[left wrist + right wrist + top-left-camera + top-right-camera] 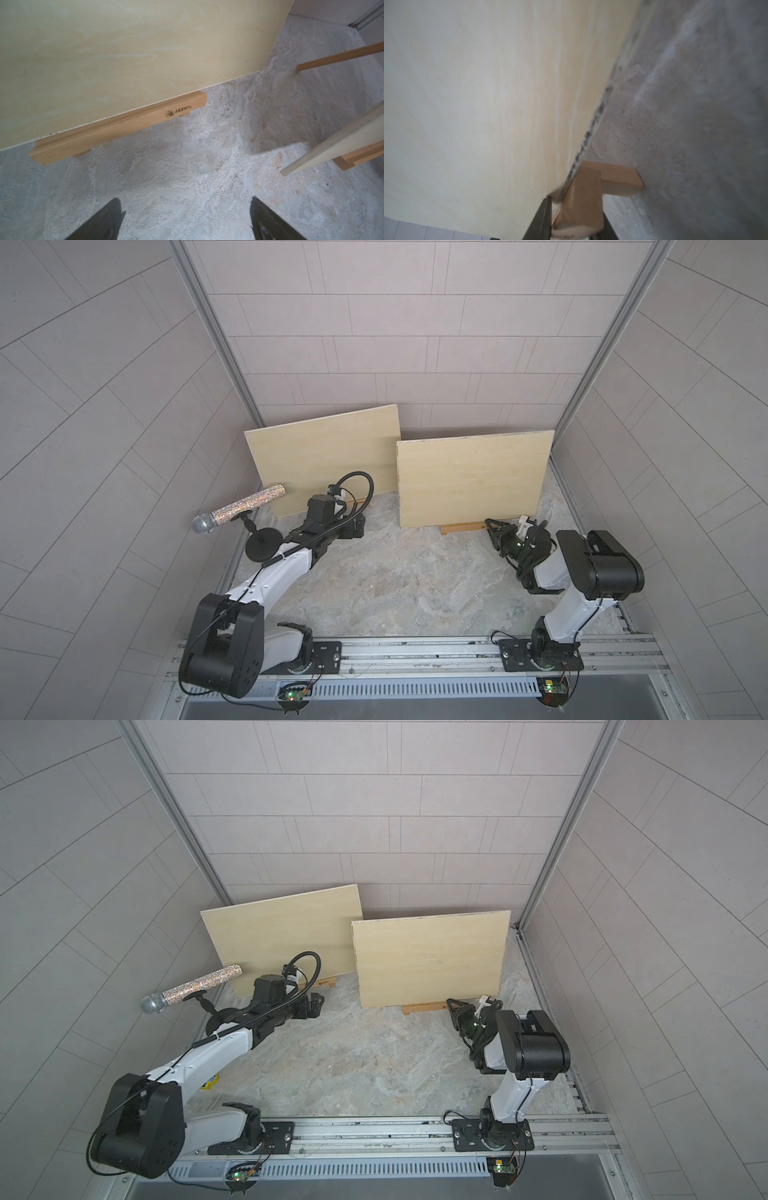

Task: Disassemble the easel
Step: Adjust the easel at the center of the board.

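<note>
- Your right gripper (491, 526) pinches the easel ledge (463, 527) end, two o'clock on the tabletop (395, 585), under the plywood board (469, 481).
- Left gripper (185, 199) gapes, empty.
- Expect light, stiff wood; the board could topple.

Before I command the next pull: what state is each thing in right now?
Left pale plywood board: standing on left wooden ledge
Right pale plywood board: standing on right wooden ledge
Right gripper: fingers shut on that ledge's end
Left gripper: open, empty
Glittery microphone: tilted in black stand
</note>
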Tool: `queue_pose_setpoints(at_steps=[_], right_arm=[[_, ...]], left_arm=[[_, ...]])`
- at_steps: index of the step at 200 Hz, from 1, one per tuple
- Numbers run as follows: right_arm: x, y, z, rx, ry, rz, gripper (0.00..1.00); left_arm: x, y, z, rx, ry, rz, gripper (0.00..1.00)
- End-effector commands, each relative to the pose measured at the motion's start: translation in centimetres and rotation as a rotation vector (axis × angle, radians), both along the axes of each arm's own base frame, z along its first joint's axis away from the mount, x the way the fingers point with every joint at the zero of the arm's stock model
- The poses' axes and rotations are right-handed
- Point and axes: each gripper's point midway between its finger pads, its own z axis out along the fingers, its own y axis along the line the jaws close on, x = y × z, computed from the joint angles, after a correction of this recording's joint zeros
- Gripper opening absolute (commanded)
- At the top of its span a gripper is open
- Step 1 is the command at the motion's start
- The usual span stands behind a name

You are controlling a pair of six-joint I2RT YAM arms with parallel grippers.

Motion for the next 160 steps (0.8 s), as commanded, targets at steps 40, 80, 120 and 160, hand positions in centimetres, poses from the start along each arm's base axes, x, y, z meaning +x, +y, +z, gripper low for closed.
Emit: queue_pose_setpoints(at_steps=[40, 80, 120, 160], right_arm=[[-1.0, 5.3, -0.8, -0.022, 0.033, 0.187, 0.19], [-2.2, 7.0, -1.6, -0.021, 0.07, 0.217, 0.19], [-2.9, 7.9, -1.8, -0.022, 0.094, 0.229, 0.2], [-2.7, 8.1, -0.4, -0.079, 0.106, 0.274, 0.42]], left_arm=[[-0.1, -0.2, 2.2, 0.003, -0.043, -0.022, 1.0], [-1.0, 0.2, 2.4, 0.01, -0.038, -0.014, 1.0], [-2.2, 0.8, 2.4, -0.01, -0.022, 0.028, 1.0], [-3.7, 1.3, 3.2, -0.033, -0.017, 0.06, 1.0]])
